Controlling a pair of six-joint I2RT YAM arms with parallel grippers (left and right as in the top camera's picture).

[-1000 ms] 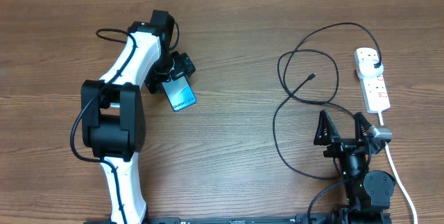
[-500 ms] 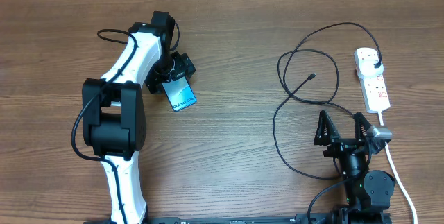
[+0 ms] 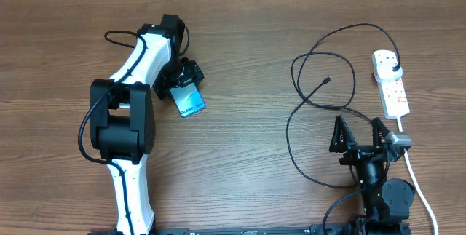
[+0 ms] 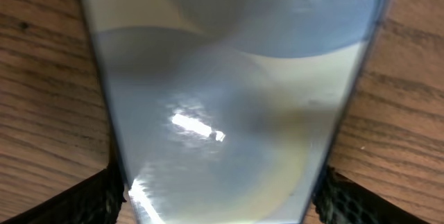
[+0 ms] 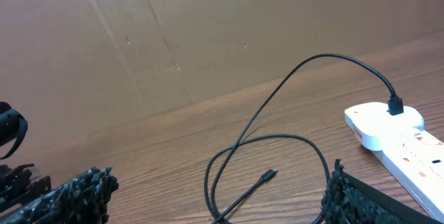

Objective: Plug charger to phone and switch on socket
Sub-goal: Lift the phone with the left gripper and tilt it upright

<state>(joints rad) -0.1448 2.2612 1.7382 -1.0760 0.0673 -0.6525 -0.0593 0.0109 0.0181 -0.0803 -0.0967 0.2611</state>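
The phone (image 3: 191, 102), its light blue screen up, lies on the wooden table left of centre. My left gripper (image 3: 182, 81) is at its far end. In the left wrist view the phone (image 4: 229, 92) fills the frame and both fingers of the left gripper (image 4: 218, 200) are at its side edges. The charger cable (image 3: 295, 129) loops on the right; its connector tip (image 3: 328, 81) lies free and its plug (image 3: 394, 68) sits in the white socket (image 3: 392, 88). My right gripper (image 3: 358, 134) is open and empty, nearer than the loops. The right wrist view shows the tip (image 5: 269, 175), the socket (image 5: 399, 141) and the open right gripper (image 5: 215, 207).
The socket's white cord (image 3: 416, 180) runs along the right side toward the front edge, past the right arm's base. A brown cardboard wall (image 5: 173, 37) stands behind the table. Bare wood (image 3: 247, 140) lies between the phone and the cable loops.
The left arm's elbow has shifted slightly right, and the phone has moved a little with the gripper. The right arm and the cable have not moved.
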